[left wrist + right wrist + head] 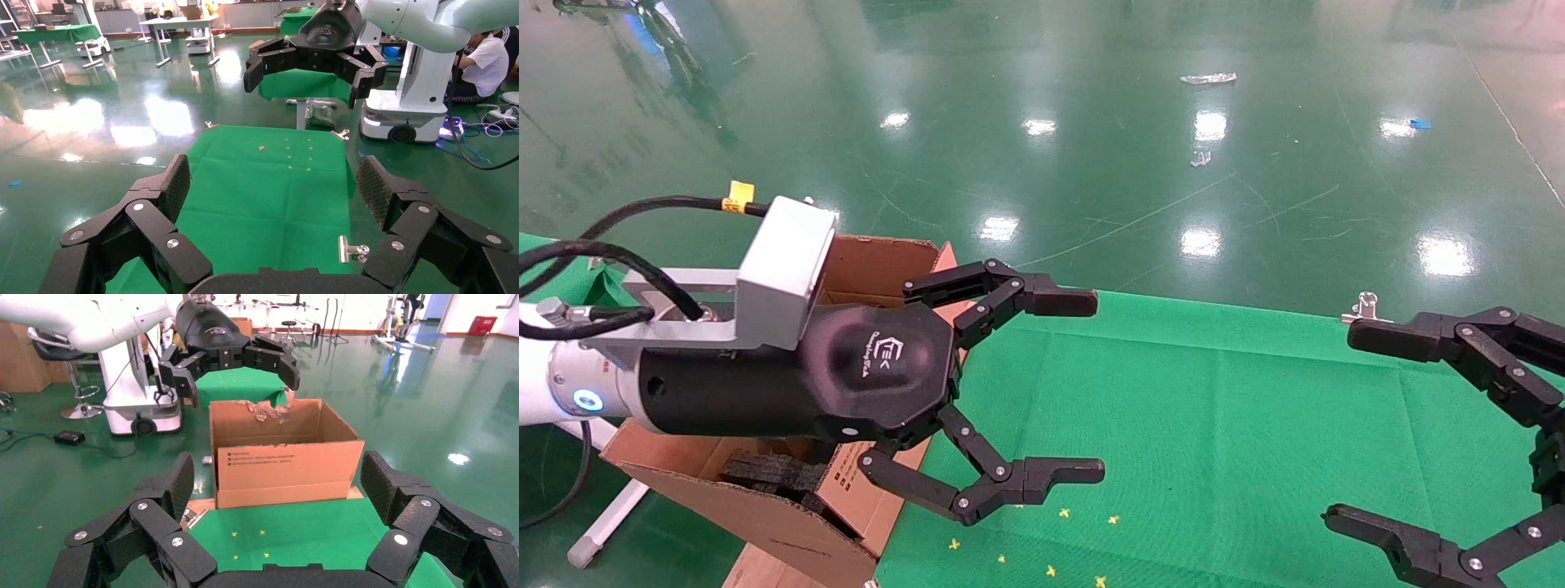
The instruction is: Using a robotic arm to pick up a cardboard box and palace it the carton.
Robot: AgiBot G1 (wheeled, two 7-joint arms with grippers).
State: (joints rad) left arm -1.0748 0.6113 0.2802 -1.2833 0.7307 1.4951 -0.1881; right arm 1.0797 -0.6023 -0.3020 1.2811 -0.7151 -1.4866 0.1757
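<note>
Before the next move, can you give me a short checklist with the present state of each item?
1. Left gripper fingers open and holding nothing: ok.
2. Right gripper fingers open and holding nothing: ok.
3. Small cardboard box located: not ok, it shows in no view.
4. Carton open at the top, flaps up, standing beside the green table: ok.
5. Free room inside the carton: cannot tell; the head view shows black foam inside, and the left arm hides the rest.
6. Left gripper near the carton's opening: ok, it hangs above it.
</note>
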